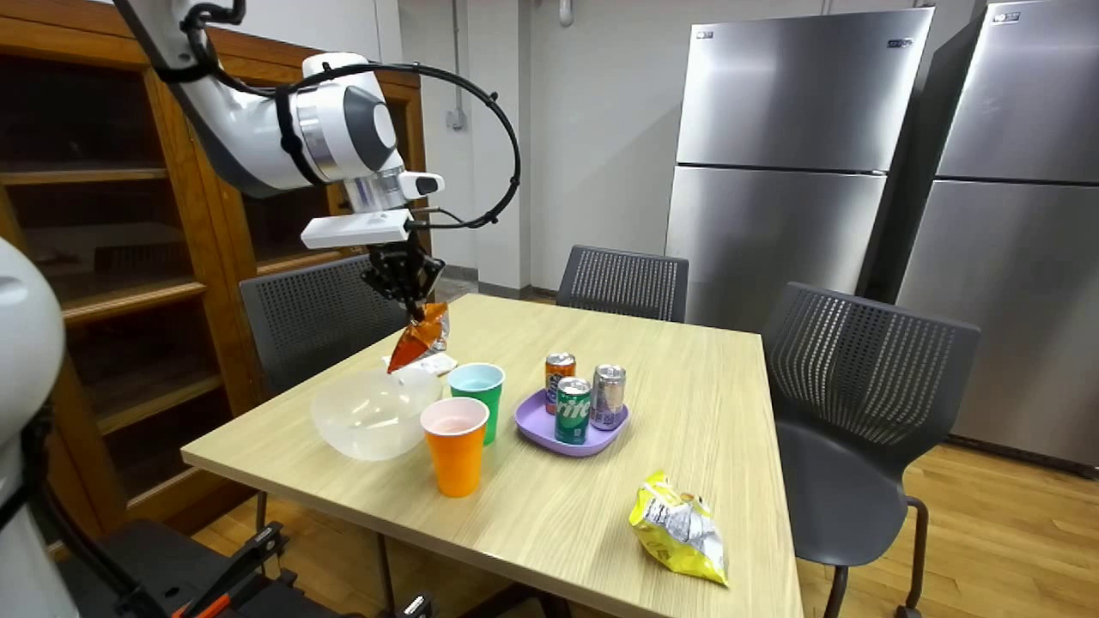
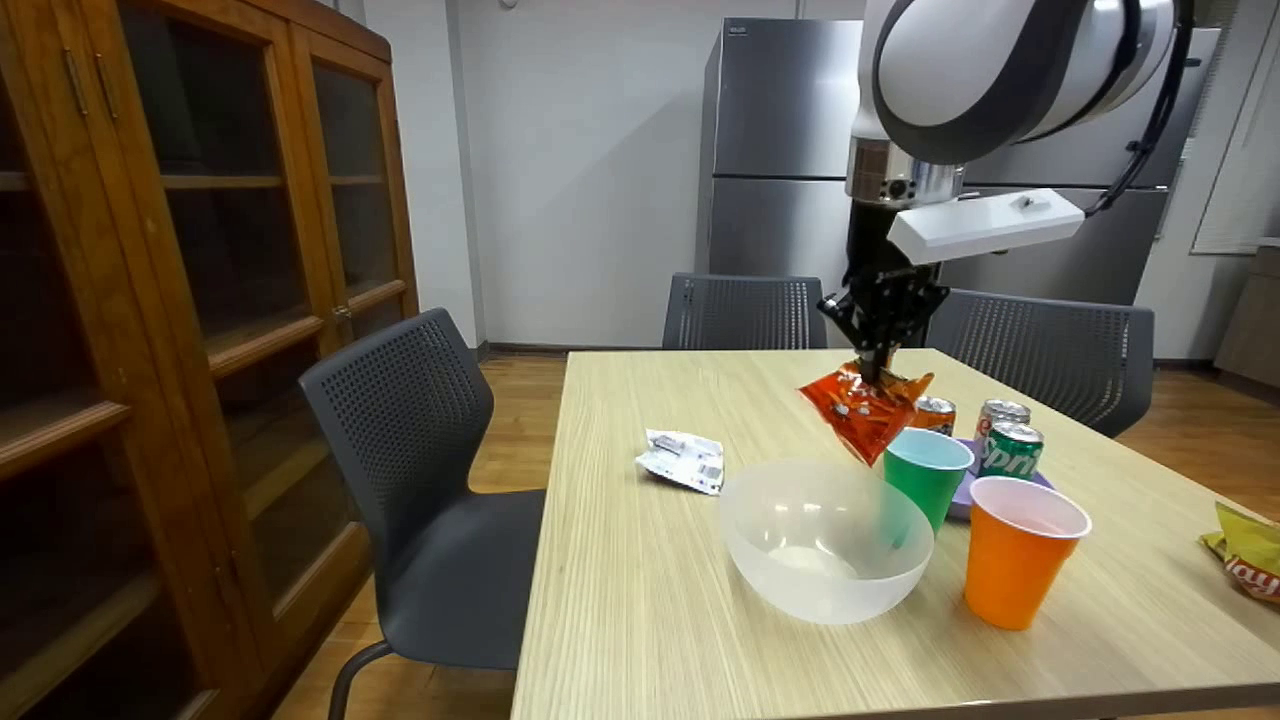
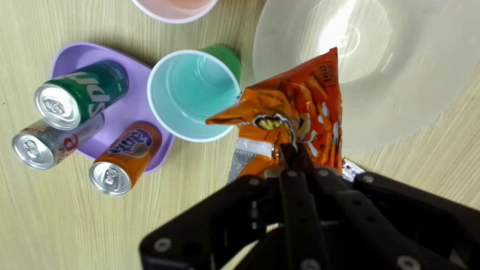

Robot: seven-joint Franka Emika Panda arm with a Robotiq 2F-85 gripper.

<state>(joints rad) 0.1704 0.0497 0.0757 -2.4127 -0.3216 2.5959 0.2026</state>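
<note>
The end effector (image 1: 418, 315) pinches an orange bag (image 1: 421, 340) above the worktop (image 1: 687, 369); nearer stand a translucent bowl (image 1: 367, 433), a green cup (image 1: 488, 398) and an orange cup (image 1: 458, 455). Rightward, a purple tray (image 1: 536, 422) carries three cans (image 1: 573, 412); near right lies a yellow bag (image 1: 681, 530).

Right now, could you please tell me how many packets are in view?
3: the orange packet, pinched in the gripper above the table; the white packet, lying near the frosted bowl; and the yellow packet, apart from them on the table. No others show.
</note>
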